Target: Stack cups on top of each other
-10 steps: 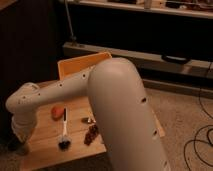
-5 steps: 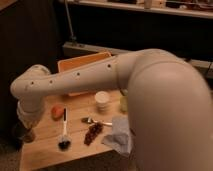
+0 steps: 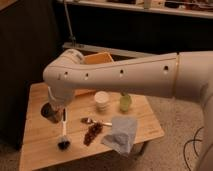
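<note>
The dark grey-brown cup (image 3: 48,113) is held in the air over the left part of the wooden table (image 3: 45,155). The pale green cup (image 3: 125,102) stands upright near the table's middle back, well to the right. My gripper (image 3: 57,113) hangs from the white arm (image 3: 115,75) with its jaws shut on the dark cup's rim. It holds the cup up, and the wrist hides part of the cup's rim. The two cups are far apart.
A white paper cup (image 3: 101,100) stands just left of the green cup. A black brush (image 3: 63,136), a spoon (image 3: 95,121), a brown cluster (image 3: 92,133) and a crumpled grey cloth (image 3: 120,136) lie in front. An orange box (image 3: 101,58) sits at the back.
The arm has swung rightward and up across the view. The gripper has moved from the table's left edge inward, carrying the dark cup.
</note>
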`<control>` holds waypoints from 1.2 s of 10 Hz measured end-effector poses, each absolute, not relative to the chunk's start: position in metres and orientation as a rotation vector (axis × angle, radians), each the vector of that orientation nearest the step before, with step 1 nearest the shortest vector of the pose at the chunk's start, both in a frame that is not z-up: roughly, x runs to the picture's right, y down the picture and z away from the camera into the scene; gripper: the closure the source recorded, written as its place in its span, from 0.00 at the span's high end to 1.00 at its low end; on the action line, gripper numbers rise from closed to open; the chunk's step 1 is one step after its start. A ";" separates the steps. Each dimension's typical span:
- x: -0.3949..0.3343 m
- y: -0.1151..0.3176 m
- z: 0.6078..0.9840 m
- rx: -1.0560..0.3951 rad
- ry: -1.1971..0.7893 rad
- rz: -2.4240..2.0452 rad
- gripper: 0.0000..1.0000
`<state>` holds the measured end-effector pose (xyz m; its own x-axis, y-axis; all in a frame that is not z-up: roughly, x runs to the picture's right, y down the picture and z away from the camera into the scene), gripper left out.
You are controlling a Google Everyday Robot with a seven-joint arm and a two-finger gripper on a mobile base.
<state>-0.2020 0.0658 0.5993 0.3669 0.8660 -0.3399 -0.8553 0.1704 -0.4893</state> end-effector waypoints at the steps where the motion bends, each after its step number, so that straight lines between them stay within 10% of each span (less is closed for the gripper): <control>1: -0.203 0.067 0.599 -0.683 -0.018 1.220 0.00; 6: -0.201 0.062 0.599 -0.655 -0.015 1.228 0.00; 12: -0.113 -0.039 0.612 -0.507 -0.059 1.351 0.00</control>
